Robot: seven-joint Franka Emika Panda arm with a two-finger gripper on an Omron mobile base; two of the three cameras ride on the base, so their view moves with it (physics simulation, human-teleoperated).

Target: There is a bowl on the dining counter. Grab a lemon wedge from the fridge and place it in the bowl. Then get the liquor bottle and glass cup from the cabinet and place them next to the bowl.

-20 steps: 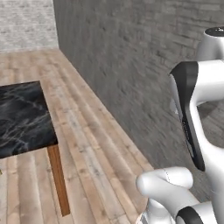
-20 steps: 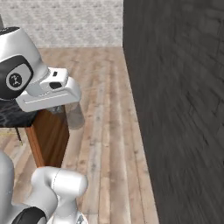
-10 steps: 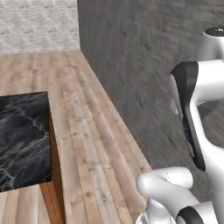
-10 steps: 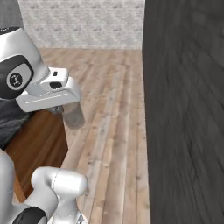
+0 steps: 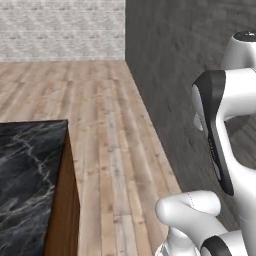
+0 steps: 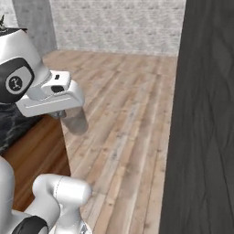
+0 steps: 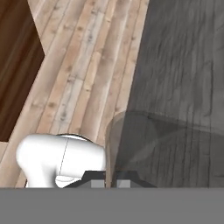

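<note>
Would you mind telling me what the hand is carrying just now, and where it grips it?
The hand is shut on a clear glass cup, gripping it at the top, so the cup hangs below.

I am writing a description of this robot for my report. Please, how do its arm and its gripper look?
The arm is made of glossy white rounded sections with dark, almost black joints. In the right base view one round black joint cap carries a small white logo. The hand is a flat white block with a small dark patch on top. The gripper hangs under this block; its fingers are small and dark. No loose cables are visible.
</note>
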